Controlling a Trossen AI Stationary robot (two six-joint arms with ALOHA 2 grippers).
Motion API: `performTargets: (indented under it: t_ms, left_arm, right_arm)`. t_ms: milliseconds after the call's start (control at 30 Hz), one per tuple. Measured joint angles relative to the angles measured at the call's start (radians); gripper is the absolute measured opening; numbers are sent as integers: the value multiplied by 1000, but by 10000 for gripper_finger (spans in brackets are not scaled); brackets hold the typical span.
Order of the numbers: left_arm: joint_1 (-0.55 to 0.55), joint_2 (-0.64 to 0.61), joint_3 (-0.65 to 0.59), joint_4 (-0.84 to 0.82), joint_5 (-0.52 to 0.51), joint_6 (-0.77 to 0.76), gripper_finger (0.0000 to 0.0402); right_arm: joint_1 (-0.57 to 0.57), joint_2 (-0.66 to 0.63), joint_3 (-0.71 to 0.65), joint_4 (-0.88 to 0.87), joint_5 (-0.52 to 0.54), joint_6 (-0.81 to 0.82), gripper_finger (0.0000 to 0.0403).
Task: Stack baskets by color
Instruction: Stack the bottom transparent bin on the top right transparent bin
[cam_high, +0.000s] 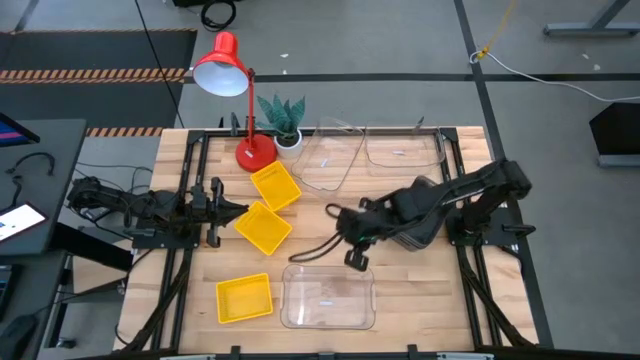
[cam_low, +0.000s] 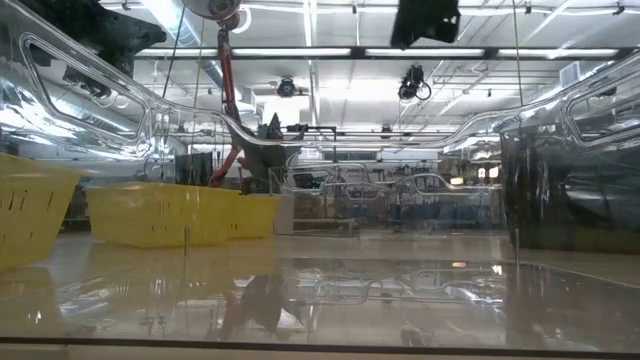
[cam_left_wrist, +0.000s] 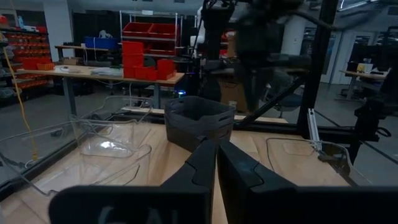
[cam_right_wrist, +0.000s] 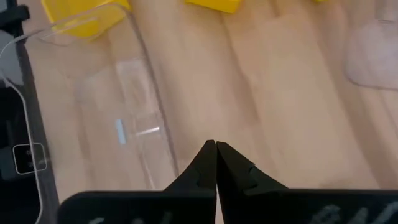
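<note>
Three yellow baskets lie left of the middle: one by the lamp, one just in front of my left gripper, one near the front edge. A clear basket sits beside that last one, and two more clear ones lie at the far edge. The dark grey baskets stand stacked on the table, mostly hidden under my right arm in the high view. My right gripper hangs shut over bare wood at mid-table, slanting down. My left gripper is shut and level, holding nothing.
A red desk lamp and a small potted plant stand at the far left of the table. Black frame rails run along both sides. Bare wood lies under my right gripper.
</note>
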Motion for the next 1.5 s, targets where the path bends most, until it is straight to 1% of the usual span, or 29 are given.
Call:
performTargets:
  t_ms: [233,333,700,900,1067,1133,1333,1500]
  left_arm:
    - [0,0,0,0,0,-51,26]
    - [0,0,0,0,0,-52,26]
    - [0,0,0,0,0,-52,17]
    - [0,0,0,-1,0,-52,22]
    - [0,0,0,-1,0,-51,16]
    - [0,0,0,-1,0,-51,14]
    - [0,0,0,-2,0,-50,19]
    - [0,0,0,-10,0,-50,17]
  right_arm:
    - [47,169,160,-6,-49,-30,3]
    - [63,232,229,-21,-54,-46,10]
    - [83,402,465,-162,-54,-52,76]
    - [83,491,589,-223,-54,-153,104]
    - [67,550,630,-256,-58,-257,119]
    - [55,570,630,-268,-80,-284,123]
    - [24,625,630,-315,-108,-303,122]
    - [14,646,630,-333,-128,-303,122]
